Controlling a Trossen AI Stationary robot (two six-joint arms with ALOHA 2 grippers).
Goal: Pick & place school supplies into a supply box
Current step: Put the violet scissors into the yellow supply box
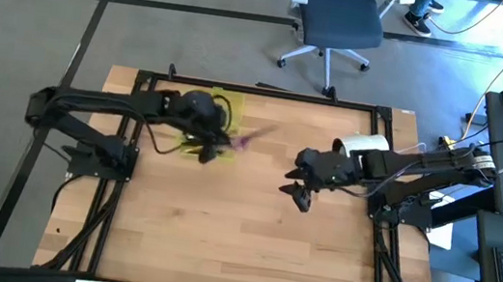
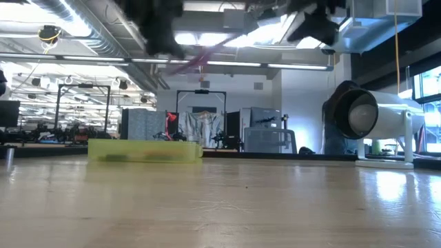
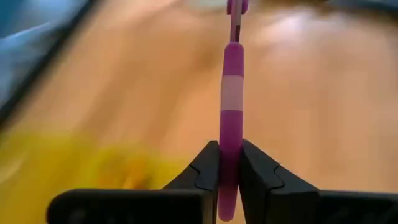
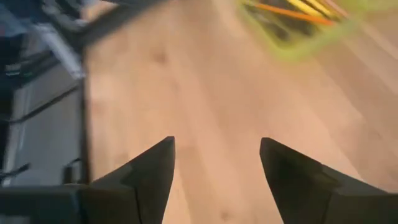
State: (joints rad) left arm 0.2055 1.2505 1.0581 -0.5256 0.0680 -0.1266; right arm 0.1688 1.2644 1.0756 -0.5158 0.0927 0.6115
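My left gripper point(image 1: 220, 143) hovers over the translucent yellow-green supply box point(image 1: 223, 118) at the table's far left. It is shut on a slim purple school supply with a pale pink band point(image 3: 231, 93); whether this is the scissors seen edge-on, I cannot tell. In the low view the box point(image 2: 145, 150) rests flat on the table and the purple thing point(image 2: 207, 54) is high above it. My right gripper point(image 1: 301, 194) hangs open over bare wood near the table's middle right. Its wrist view shows orange and yellow pens lying in the box point(image 4: 298, 25). My left gripper pinches the purple thing between its two fingers point(image 3: 205, 165) at the end nearest the wrist point(image 3: 229, 177). The rest sticks straight out ahead of the fingers, along them. It is lifted clear, pointing from the gripper toward the table's right and far side point(image 1: 254, 138).
A white cylinder point(image 1: 365, 143) on a stand point(image 2: 386, 124) sits at the table's far right, close behind my right arm. A black frame runs along the table's edges point(image 1: 258, 90). Bare wood point(image 1: 239, 237) fills the near half of the table.
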